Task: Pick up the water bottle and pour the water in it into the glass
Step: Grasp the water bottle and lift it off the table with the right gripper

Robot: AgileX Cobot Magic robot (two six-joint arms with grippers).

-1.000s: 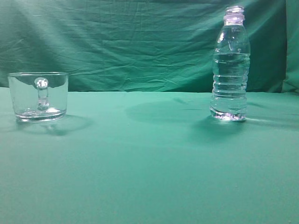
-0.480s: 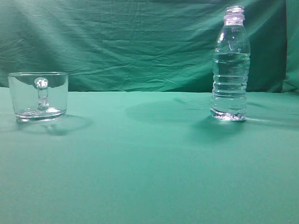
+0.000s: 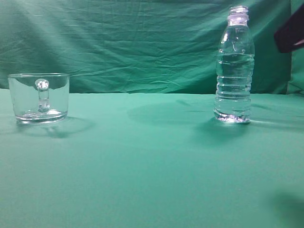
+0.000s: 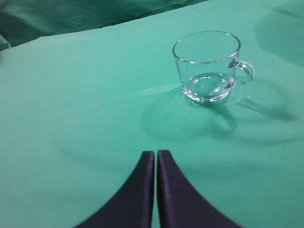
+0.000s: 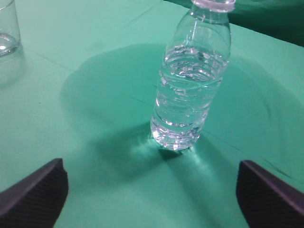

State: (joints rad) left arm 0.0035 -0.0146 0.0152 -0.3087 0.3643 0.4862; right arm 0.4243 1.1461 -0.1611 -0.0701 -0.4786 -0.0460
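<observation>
The water bottle (image 3: 233, 66) stands upright at the right of the green table, uncapped, holding water (image 3: 233, 80) to about two thirds. It also shows in the right wrist view (image 5: 190, 80). The glass (image 3: 39, 98), a squat clear mug, stands at the left and looks empty; it also shows in the left wrist view (image 4: 207, 66). My right gripper (image 5: 152, 190) is open wide and empty, its fingers either side of the view, short of the bottle. A dark part of that arm (image 3: 289, 33) shows at the right edge. My left gripper (image 4: 156, 159) is shut and empty, short of the glass.
A green cloth covers the table (image 3: 152, 166) and hangs as a backdrop (image 3: 133, 42) behind it. The glass's edge shows at the top left of the right wrist view (image 5: 8, 28).
A dark part of the right arm has come into the exterior view at the upper right edge, beside the bottle. A faint shadow has appeared at the bottom right. Bottle and glass have not moved.
</observation>
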